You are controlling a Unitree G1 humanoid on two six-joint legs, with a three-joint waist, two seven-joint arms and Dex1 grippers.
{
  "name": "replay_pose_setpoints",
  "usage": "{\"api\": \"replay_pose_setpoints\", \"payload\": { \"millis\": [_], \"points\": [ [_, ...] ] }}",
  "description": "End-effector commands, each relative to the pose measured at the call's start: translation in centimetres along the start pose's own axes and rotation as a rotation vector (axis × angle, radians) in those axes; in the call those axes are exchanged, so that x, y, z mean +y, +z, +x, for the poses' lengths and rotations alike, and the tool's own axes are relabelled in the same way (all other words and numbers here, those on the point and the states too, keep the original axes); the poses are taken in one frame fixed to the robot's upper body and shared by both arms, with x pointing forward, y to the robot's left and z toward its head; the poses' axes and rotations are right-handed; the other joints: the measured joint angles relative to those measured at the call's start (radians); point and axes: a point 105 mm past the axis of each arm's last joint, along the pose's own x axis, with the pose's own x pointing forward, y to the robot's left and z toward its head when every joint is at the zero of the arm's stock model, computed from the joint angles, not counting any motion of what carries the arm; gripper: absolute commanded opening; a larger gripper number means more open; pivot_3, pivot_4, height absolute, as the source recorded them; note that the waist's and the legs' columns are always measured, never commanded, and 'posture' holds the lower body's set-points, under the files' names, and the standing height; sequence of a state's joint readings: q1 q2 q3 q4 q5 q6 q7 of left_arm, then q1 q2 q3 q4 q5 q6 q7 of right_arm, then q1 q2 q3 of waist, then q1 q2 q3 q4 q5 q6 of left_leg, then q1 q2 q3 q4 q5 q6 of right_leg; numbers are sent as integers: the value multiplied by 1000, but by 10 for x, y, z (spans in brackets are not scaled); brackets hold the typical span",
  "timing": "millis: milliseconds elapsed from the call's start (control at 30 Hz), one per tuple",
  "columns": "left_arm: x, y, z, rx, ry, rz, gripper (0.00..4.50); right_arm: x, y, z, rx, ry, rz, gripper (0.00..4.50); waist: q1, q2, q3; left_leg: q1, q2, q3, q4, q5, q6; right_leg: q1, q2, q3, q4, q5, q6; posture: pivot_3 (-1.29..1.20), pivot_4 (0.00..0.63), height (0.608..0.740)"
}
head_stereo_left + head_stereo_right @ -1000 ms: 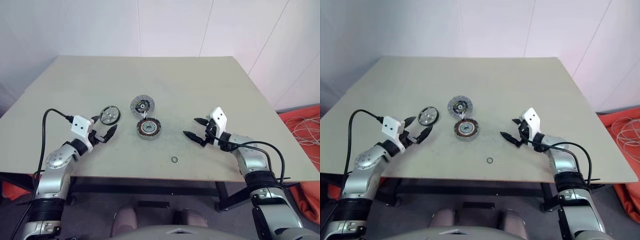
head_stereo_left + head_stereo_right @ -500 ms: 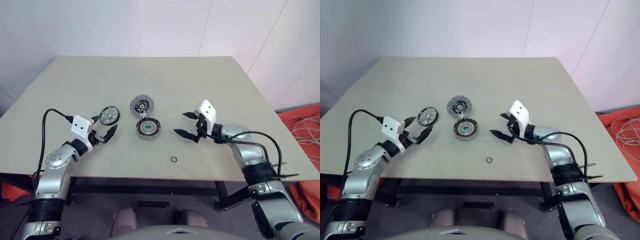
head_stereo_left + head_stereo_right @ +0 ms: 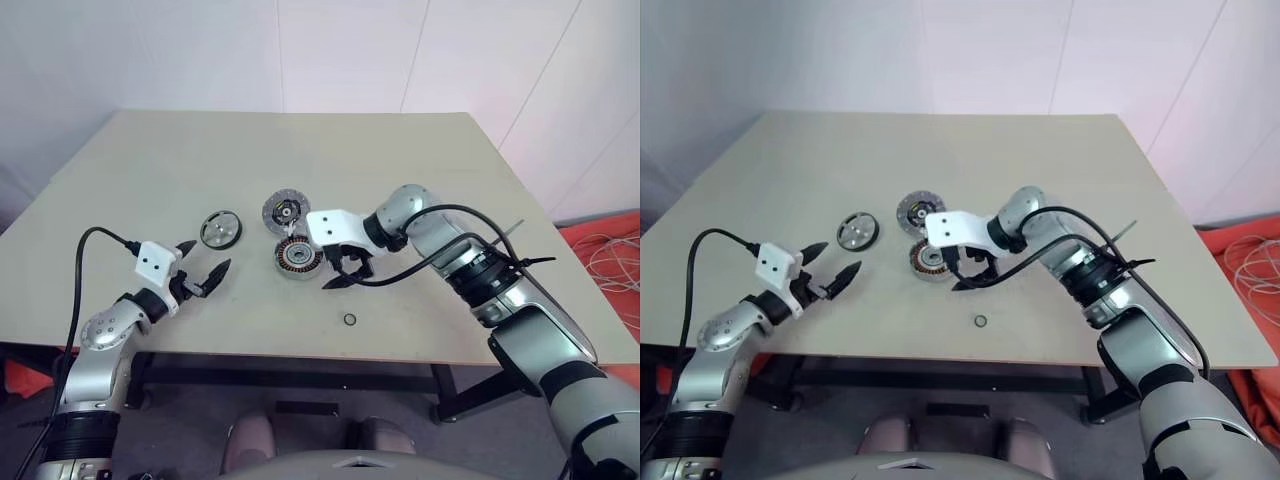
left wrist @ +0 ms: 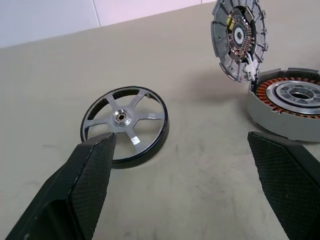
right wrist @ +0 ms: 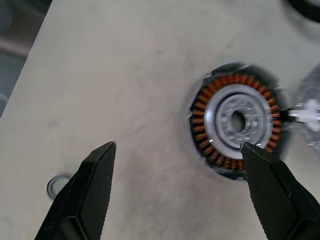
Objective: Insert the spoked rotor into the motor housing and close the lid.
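The spoked rotor (image 3: pixel 220 229), a black-rimmed wheel with pale spokes, lies flat on the table left of centre. The motor housing (image 3: pixel 297 257) with copper windings sits to its right. The lid (image 3: pixel 285 210), a ribbed grey disc, stands tilted just behind the housing. My left gripper (image 3: pixel 205 257) is open and level, just in front of the rotor (image 4: pixel 125 123), touching nothing. My right gripper (image 3: pixel 335 272) is open and points down at the table on the housing's right side. Its wrist view shows the housing (image 5: pixel 237 122) next to one fingertip, with nothing held.
A tiny black O-ring (image 3: pixel 348 320) lies near the table's front edge (image 3: pixel 300 355), in front of the right gripper. The right arm's black cable loops over the table beside the housing. Orange cloth and pale cord lie on the floor at far right.
My right arm has swung left across the table and turned its gripper downward beside the housing. The left gripper has barely moved. Rotor, housing and lid lie where they were.
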State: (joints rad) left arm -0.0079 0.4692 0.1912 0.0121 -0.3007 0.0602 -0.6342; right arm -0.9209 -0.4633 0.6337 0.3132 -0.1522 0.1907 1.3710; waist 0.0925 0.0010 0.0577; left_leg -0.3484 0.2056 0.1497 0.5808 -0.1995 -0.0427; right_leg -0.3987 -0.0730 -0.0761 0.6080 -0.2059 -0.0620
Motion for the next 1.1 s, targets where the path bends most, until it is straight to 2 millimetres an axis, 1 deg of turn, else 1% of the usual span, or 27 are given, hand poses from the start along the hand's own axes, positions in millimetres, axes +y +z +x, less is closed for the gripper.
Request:
{"api": "replay_pose_setpoints", "payload": {
  "millis": [33, 100, 233, 400, 500, 533, 600, 633, 700, 867, 900, 967, 1100],
  "points": [
    [7, 13, -2, -48, 22, 43, 4468, -8, 13, 1, 52, 25, -132, 4500, -1, 0, 0, 0, 0, 0, 0, 0, 0, 0, 0, 0, 0, 0, 0, 0, 0, 740],
    [8, 12, -2, -48, 25, 45, 4468, -12, 13, 6, 88, 27, -177, 4500, -4, 0, 0, 0, 0, 0, 0, 0, 0, 0, 0, 0, 1, 0, 0, 0, 0, 740],
    [9, 11, -1, -51, 27, 47, 4468, -24, 8, 12, 184, 4, -272, 4500, -8, 0, 0, 0, 0, 0, 0, 0, 0, 0, 0, 0, 1, 0, 0, 0, 0, 740],
    [9, 9, 0, -54, 22, 48, 4468, -31, 2, 18, 285, 17, -393, 4500, -14, 0, 0, 0, 0, 0, 1, 0, 0, 0, 0, 0, 1, 0, -1, 0, 0, 740],
    [9, 9, 2, -56, 20, 50, 4500, -28, 2, 22, 294, 45, -422, 3895, -19, 0, 0, 0, 0, 0, 1, 0, 0, -1, 0, 0, 1, 0, -1, 0, 0, 740],
    [9, 9, 2, -57, 20, 50, 4500, -28, 2, 23, 297, 50, -428, 3529, -22, 0, 0, 0, 0, 0, 1, 0, 0, -1, 0, 0, 1, 0, -1, 0, 0, 740],
    [9, 9, 3, -58, 20, 50, 4500, -28, 0, 25, 312, 56, -440, 2936, -24, 0, 0, 0, 0, 0, 1, 0, 0, 0, 0, 0, 2, 0, -1, 0, 0, 740],
    [9, 8, 3, -58, 20, 51, 4500, -28, -1, 26, 315, 58, -443, 2529, -24, 0, 0, 0, 0, 0, 1, 0, 0, 0, 0, 0, 2, 0, -1, 0, 0, 740],
    [9, 8, 3, -59, 20, 51, 4500, -28, -1, 28, 316, 57, -445, 1986, -24, 0, 0, 0, 0, 0, 1, 0, 0, 0, 0, 1, 2, 0, -1, 0, 0, 740],
    [9, 9, 6, -63, 18, 54, 4500, -32, 4, 29, 306, 41, -461, 248, -24, -1, -1, 2, 0, 0, 1, 0, 0, 1, 0, 1, 3, 0, -1, 0, 0, 740],
    [9, 9, 6, -63, 17, 53, 4500, -32, 5, 29, 305, 39, -465, 10, -24, -2, -1, 2, 0, 0, 1, 0, 0, 1, 0, 1, 3, 0, -1, 0, 0, 740],
    [8, 9, 6, -65, 16, 53, 4500, -32, 8, 28, 296, 41, -479, 10, -24, -2, 0, 2, 1, 0, 2, 0, -1, 0, 0, 1, 4, 1, -2, 0, 0, 740],
    [8, 9, 6, -66, 16, 50, 4500, -29, 20, 28, 247, 47, -486, 10, -24, -2, 0, 2, 1, 0, 2, 0, -1, 0, 0, 1, 5, 1, -2, 0, 0, 740]
  ]
}}
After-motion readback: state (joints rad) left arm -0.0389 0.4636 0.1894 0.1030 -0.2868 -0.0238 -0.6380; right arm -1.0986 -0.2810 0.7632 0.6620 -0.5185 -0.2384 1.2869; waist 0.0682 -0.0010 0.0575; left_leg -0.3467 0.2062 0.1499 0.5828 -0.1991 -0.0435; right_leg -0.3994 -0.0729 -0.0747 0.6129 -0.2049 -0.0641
